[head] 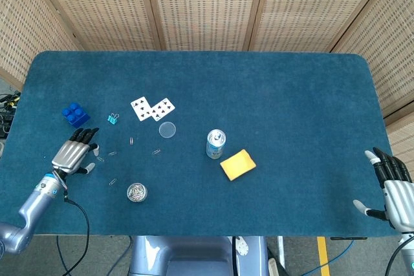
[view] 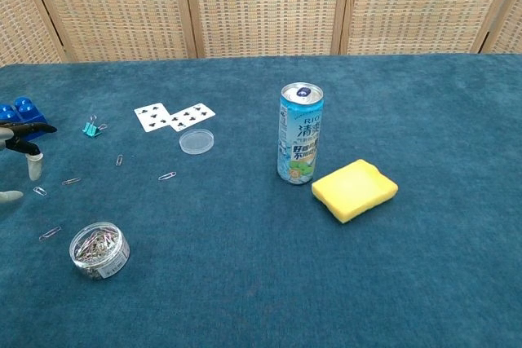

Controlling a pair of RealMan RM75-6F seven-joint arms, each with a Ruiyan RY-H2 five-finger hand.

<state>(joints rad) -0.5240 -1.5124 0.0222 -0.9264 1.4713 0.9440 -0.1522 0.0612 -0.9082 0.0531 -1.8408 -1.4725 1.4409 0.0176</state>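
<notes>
Loose paper clips [head: 111, 154] lie scattered on the blue worktop [head: 272, 95] at the robot's near left, just ahead of the left hand [head: 72, 153], which hovers low with fingers spread and nothing visibly in its grasp. One paper clip [view: 39, 191] lies just beside the fingertips [view: 33, 169] in the chest view; whether any finger touches it cannot be told. The work in hand looks like gathering these strays, at the stage of lining up over a single clip, with none yet lifted. A round tin of paper clips [head: 136, 192] sits close by at the near edge, to the right of the hand. The next move, by this reading, calls for a fine pinch: thumb and a finger brought down either side of a thin wire shape lying flat on the cloth, where a slight miss would only push it along. The right hand [head: 394, 185] is held open in the air over the far right edge of the worktop, well apart from everything. Farther out stand a drinks can [head: 215, 144] and a yellow sponge [head: 237, 164] just beside it, a clear round lid [head: 167, 129], a teal binder clip [head: 113, 119], a blue toy brick [head: 76, 114] and two playing cards [head: 152, 108], with a woven screen [head: 207, 4] behind.
</notes>
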